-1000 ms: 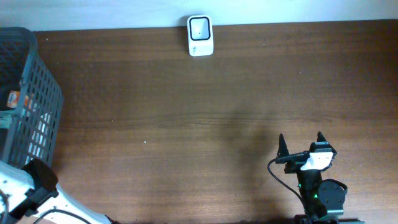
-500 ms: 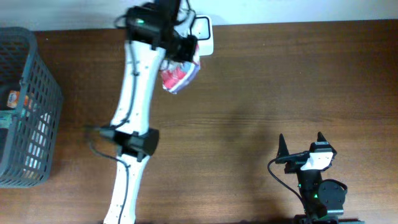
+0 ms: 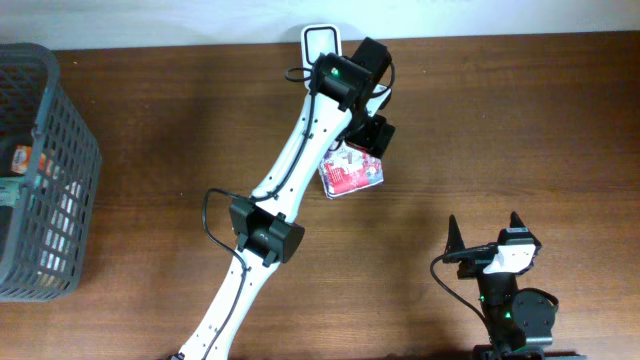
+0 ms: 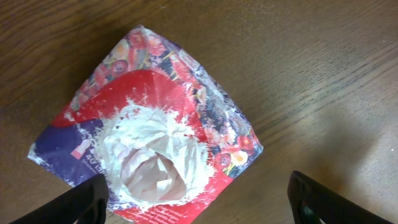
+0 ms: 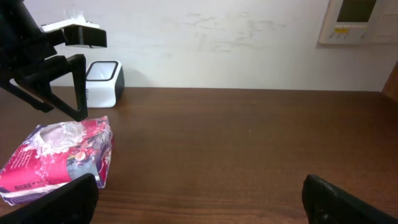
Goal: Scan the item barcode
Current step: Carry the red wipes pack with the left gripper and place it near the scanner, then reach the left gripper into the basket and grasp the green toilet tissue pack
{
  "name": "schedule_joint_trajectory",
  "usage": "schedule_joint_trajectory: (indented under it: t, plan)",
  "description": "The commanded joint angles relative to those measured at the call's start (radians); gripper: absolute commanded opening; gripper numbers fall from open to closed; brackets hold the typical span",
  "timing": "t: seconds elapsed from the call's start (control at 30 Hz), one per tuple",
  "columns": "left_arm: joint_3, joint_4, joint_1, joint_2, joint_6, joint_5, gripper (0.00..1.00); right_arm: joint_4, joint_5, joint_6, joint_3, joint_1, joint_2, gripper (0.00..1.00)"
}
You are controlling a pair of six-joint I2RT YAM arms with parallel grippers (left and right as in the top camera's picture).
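Brown wooden table (image 3: 500, 120) is bearing the tissue packet (image 3: 350, 172), lying flat near the scanner (image 3: 321, 42), apparently placed within easy reach of it. Left gripper (image 3: 368, 145) is hovering directly above, jaws spread wide, gripping nothing. Right gripper (image 3: 484, 222) is idling at the near edge, likewise wide and empty.

Dark brown wood-grain table (image 3: 520, 130); scuffed white wall (image 5: 217, 43) behind; pale control panel (image 5: 357, 20) mounted upper right on wall

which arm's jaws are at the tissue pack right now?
The left gripper: its jaws stand open just above the tissue pack near the scanner. The right gripper is parked well away from it.
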Motion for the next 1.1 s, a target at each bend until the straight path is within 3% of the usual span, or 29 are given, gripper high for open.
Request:
schedule_joint_trajectory:
  t: [0.0, 0.1, 0.27, 0.43, 0.57, 0.67, 0.77, 0.93, 1.07]
  plan:
    - [0.013, 0.004, 0.058, -0.121, 0.005, -0.008, 0.86, -0.003, 0.005, -0.003, -0.008, 0.005, -0.005, 0.99]
    - [0.013, 0.049, 0.145, -0.293, 0.005, -0.008, 0.84, -0.003, 0.005, -0.003, -0.008, 0.005, -0.005, 0.99]
    - [0.013, 0.02, 0.463, -0.577, -0.026, -0.108, 0.85, -0.003, 0.005, -0.003, -0.008, 0.005, -0.005, 0.99]
    - [-0.007, -0.001, 0.913, -0.626, -0.165, -0.218, 0.89, -0.003, 0.005, -0.003, -0.008, 0.005, -0.005, 0.99]
    - [-0.224, 0.003, 1.18, -0.626, -0.217, -0.217, 0.89, -0.003, 0.005, -0.003, -0.008, 0.005, -0.005, 0.99]
    - [-0.417, 0.08, 1.273, -0.626, -0.214, -0.217, 0.84, -0.003, 0.005, -0.003, -0.008, 0.005, -0.005, 0.99]
    - [-0.644, 0.235, 1.33, -0.625, -0.128, -0.217, 0.84, -0.003, 0.005, -0.003, -0.008, 0.005, -0.005, 0.99]
    - [-0.963, 0.515, 1.348, -0.625, -0.122, -0.217, 0.91, -0.003, 0.005, -0.003, -0.008, 0.005, -0.005, 0.99]
    - [-1.141, 0.74, 1.357, -0.625, -0.249, -0.241, 0.92, -0.003, 0.005, -0.003, -0.008, 0.005, -0.005, 0.99]
